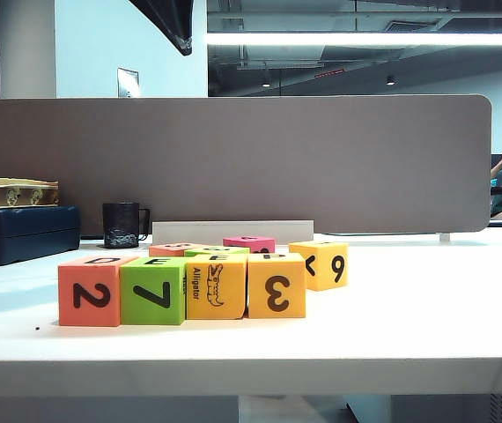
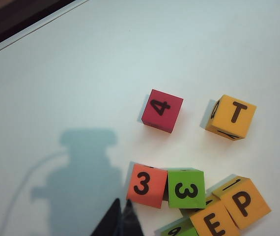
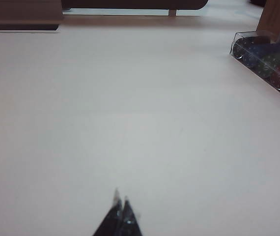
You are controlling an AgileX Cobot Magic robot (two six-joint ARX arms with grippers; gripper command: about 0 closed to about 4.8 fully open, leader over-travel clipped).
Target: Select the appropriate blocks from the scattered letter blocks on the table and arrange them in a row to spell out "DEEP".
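Four blocks (image 1: 180, 289) sit in a touching row at the table's (image 1: 409, 326) front, with spare cubes at twelve o'clock behind, while the left gripper (image 2: 122, 205) and right gripper (image 3: 120, 198) hover pinched together, empty.

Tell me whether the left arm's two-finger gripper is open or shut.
Shut and empty: the left gripper has its black fingertips pressed together above the white tabletop, gripping nothing.

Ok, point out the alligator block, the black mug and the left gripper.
alligator block (image 1: 215, 286), exterior view, front face.
black mug (image 1: 121, 225), exterior view, side wall.
left gripper (image 2: 122, 221), left wrist view, closed fingertips.
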